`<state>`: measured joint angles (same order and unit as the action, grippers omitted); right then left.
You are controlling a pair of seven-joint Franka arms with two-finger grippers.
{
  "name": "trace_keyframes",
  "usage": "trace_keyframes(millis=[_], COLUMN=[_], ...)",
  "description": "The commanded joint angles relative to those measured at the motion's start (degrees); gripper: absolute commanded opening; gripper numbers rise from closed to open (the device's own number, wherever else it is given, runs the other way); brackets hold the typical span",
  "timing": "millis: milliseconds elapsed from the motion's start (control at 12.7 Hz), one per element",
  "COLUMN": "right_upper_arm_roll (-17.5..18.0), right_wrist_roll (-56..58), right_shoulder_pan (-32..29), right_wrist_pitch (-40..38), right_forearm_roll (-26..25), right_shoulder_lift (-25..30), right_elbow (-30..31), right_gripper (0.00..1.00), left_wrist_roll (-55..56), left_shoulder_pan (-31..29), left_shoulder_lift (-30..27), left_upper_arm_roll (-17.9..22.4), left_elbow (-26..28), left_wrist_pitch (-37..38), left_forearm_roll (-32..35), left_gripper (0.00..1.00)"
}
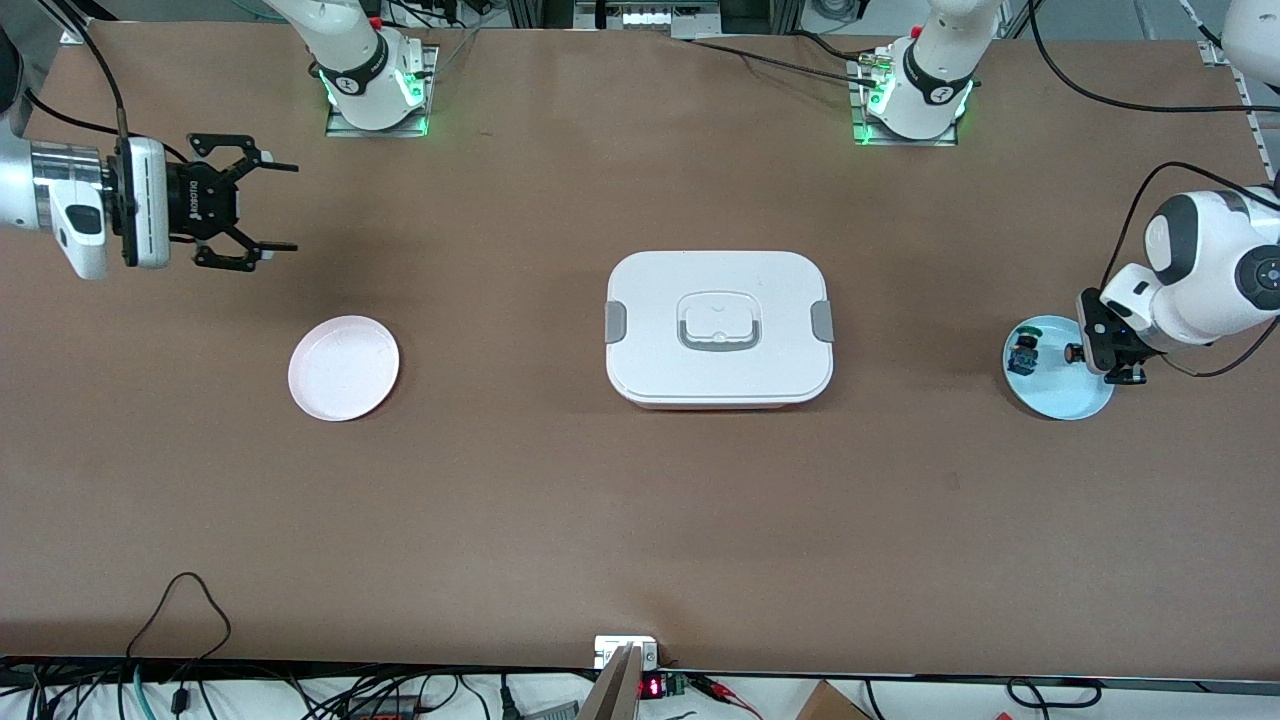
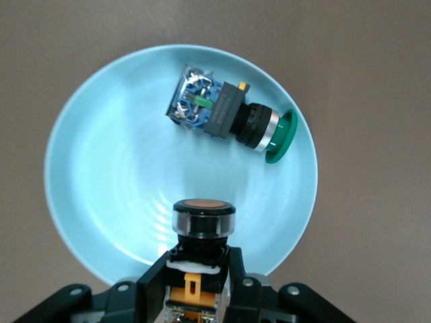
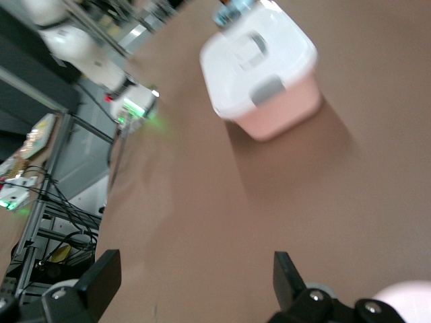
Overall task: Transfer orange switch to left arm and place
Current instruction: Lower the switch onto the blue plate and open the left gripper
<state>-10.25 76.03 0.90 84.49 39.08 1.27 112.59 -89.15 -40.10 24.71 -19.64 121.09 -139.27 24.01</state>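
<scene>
The orange switch (image 2: pixel 202 232), black with an orange cap, sits clamped between the fingers of my left gripper (image 2: pixel 197 269) just over the light blue plate (image 2: pixel 101 182). In the front view the left gripper (image 1: pixel 1100 355) hangs over that plate (image 1: pixel 1060 395) at the left arm's end of the table, with the orange switch (image 1: pixel 1072 353) at its tip. My right gripper (image 1: pixel 275 205) is open and empty, up in the air over bare table at the right arm's end, beside the pink plate (image 1: pixel 343 367). The white box (image 1: pixel 718 328) stands mid-table between the two plates.
A green-capped switch with a blue and black body (image 2: pixel 225 114) lies on the blue plate (image 1: pixel 1023 352). The right wrist view shows the box (image 3: pixel 259 64) and bare brown table between its open fingers (image 3: pixel 101 276). Cables run along the table's near edge.
</scene>
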Motion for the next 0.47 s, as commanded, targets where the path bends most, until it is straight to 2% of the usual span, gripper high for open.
trace_keyframes(millis=[0, 157, 236, 314, 393], right_upper_arm_roll=[1.80, 6.18, 8.47, 10.92, 13.21], right_wrist_roll=[-18.98, -33.16, -40.37, -47.49, -54.26], right_shoulder_pan=[0.50, 0.51, 0.42, 0.42, 0.42], right_wrist_pitch=[3.21, 3.93, 4.19, 4.28, 4.46], right_forearm_roll=[-10.11, -18.29, -22.51, -26.38, -29.64], right_shoulder_lift=[7.92, 12.77, 14.97, 17.08, 18.75], right_elbow=[1.14, 0.88, 0.79, 0.79, 0.79], right_gripper=[1.00, 1.00, 1.00, 1.00, 1.00], left_wrist_roll=[-0.67, -0.67, -0.76, -0.76, -0.93], left_shoulder_pan=[-0.95, -0.86, -0.86, -0.77, -0.77], left_shoulder_lift=[2.52, 2.71, 2.71, 2.71, 2.62], left_upper_arm_roll=[-1.11, -1.11, -1.11, -1.11, -1.11], left_elbow=[-0.59, -0.68, -0.68, -0.68, -0.85], left_wrist_pitch=[-3.00, -3.90, -3.90, -3.90, -3.90], left_forearm_roll=[1.13, 1.13, 1.13, 1.13, 1.13], left_gripper=[0.09, 0.12, 0.16, 0.25, 0.23])
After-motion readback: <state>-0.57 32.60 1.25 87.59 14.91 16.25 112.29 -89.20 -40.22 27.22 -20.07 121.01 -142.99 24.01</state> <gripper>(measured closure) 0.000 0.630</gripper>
